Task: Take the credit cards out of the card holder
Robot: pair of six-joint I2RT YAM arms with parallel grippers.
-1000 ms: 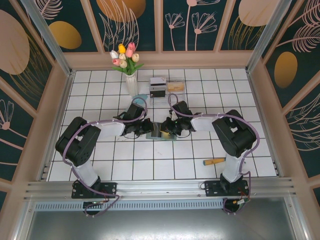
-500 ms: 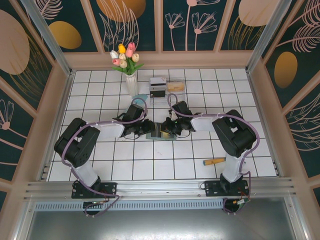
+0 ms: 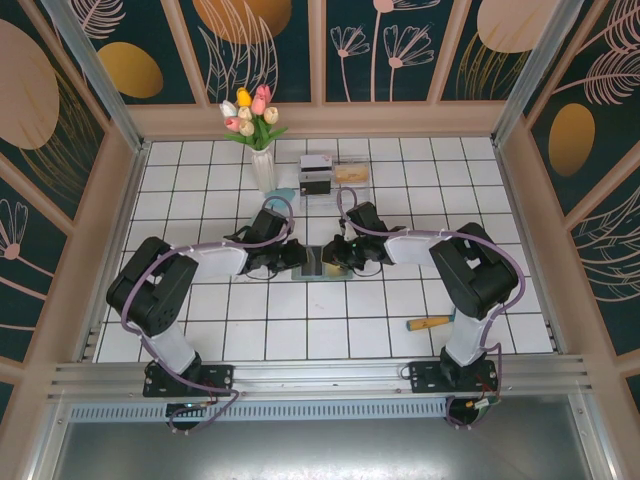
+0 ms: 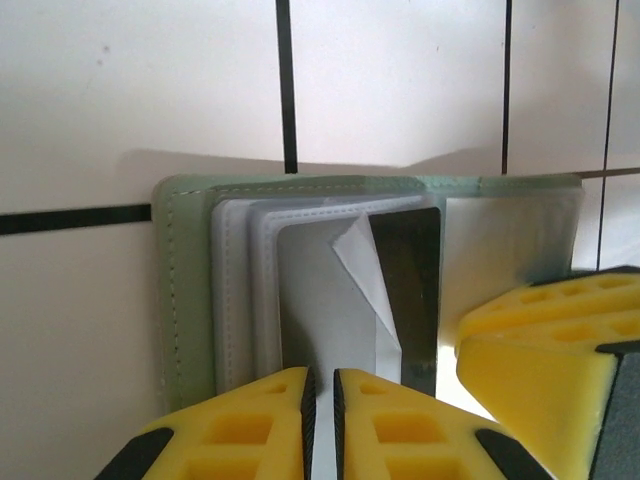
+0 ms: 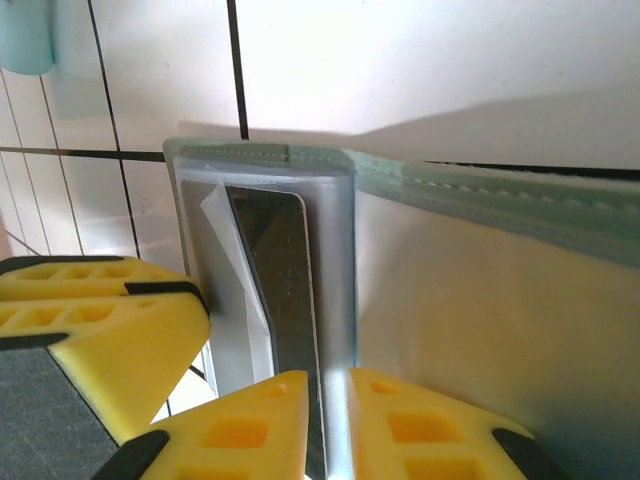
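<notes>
Both elbows have swung outward a little since a second ago, the left arm's to the left and the right arm's to the right. The left gripper and right gripper stay facing each other over the card holder, which seems to have stayed in place on the tiled worktop. It lies open and flat, directly under and between the two grippers. In the left wrist view, the left gripper's fingers are nearly together with only a thin slit between them, just over a blue-grey inner layer of the card holder at its near edge. The sage-green cover shows beyond them and to their left. Just right of that gripper, a dark credit card shows among the inner pockets, with a whitish flap folded against it. The right gripper's fingers are likewise almost closed, and the card's near edge runs down into the gap beside a clear pocket edge.
</notes>
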